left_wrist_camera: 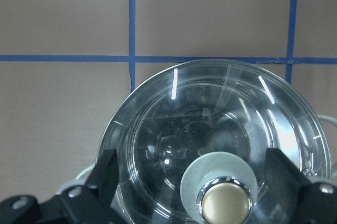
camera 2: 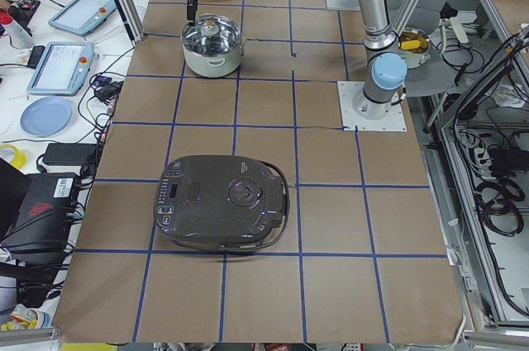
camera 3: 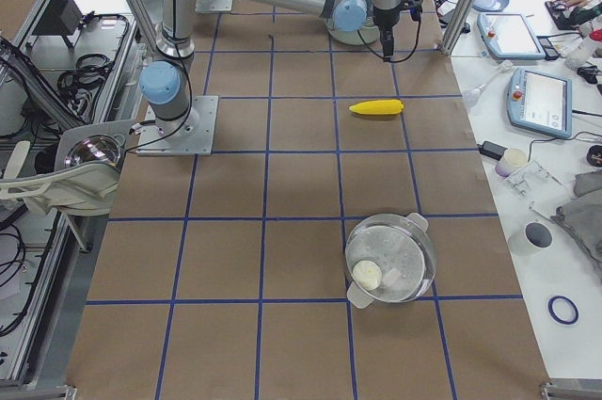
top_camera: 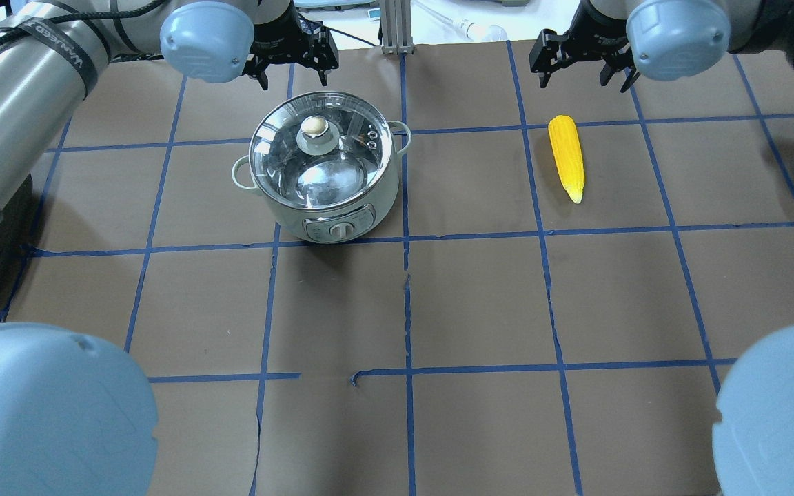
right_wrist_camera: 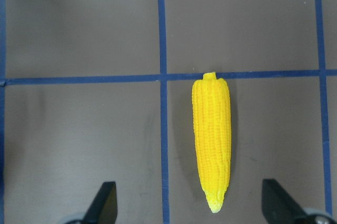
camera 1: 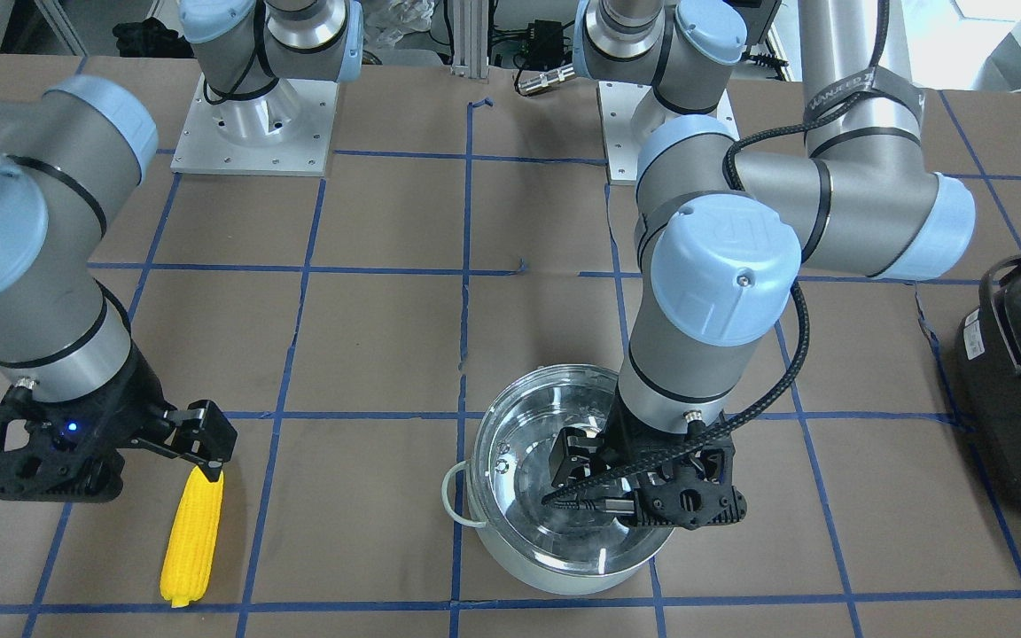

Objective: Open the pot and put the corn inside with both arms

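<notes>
The steel pot [top_camera: 342, 200] stands on the table with its glass lid [left_wrist_camera: 158, 145] on and the metallic knob [left_wrist_camera: 225, 204] on top. My left gripper [top_camera: 291, 65] hovers above the lid, open and empty, its fingers [left_wrist_camera: 107, 168] wide on either side of the knob. The pot also shows in the front view [camera 1: 510, 461] under that gripper [camera 1: 595, 461]. The yellow corn [top_camera: 567, 165] lies flat on the table. My right gripper [right_wrist_camera: 189, 187] is open and empty above it, near its pointed end, and also shows in the front view [camera 1: 205, 443] over the corn [camera 1: 194, 536].
A dark grey appliance [camera 2: 223, 202] sits on the table on my left side, well away from the pot; it also shows in the front view [camera 1: 1020, 390]. The arm base plates [camera 1: 253, 124] are at the table's near edge. Blue tape lines grid the brown table [top_camera: 480, 296].
</notes>
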Controlling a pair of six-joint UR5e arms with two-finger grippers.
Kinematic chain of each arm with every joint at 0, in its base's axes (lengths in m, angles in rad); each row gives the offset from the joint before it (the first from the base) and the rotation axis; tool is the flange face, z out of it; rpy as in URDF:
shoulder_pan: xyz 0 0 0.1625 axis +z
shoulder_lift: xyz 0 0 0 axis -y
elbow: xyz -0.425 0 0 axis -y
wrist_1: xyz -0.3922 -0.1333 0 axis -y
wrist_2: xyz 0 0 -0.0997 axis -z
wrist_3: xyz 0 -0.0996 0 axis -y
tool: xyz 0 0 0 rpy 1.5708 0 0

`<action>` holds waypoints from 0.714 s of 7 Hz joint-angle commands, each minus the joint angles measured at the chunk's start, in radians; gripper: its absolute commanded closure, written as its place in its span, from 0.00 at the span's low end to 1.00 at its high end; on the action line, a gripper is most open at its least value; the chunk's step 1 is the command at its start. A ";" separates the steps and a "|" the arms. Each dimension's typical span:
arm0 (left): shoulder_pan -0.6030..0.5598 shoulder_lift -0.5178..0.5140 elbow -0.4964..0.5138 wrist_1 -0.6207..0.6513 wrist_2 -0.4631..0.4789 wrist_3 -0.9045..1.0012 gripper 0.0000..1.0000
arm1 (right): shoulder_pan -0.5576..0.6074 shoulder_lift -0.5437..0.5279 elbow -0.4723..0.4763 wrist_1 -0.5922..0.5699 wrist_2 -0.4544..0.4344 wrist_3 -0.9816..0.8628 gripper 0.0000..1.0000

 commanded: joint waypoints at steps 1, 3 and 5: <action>-0.006 -0.004 -0.041 0.008 -0.001 -0.003 0.00 | -0.021 0.128 0.005 -0.134 -0.009 -0.026 0.04; -0.023 -0.002 -0.058 -0.001 -0.009 -0.006 0.00 | -0.060 0.215 0.005 -0.196 -0.006 -0.042 0.04; -0.027 0.004 -0.073 -0.002 -0.007 -0.003 0.09 | -0.062 0.260 0.003 -0.224 0.005 -0.034 0.05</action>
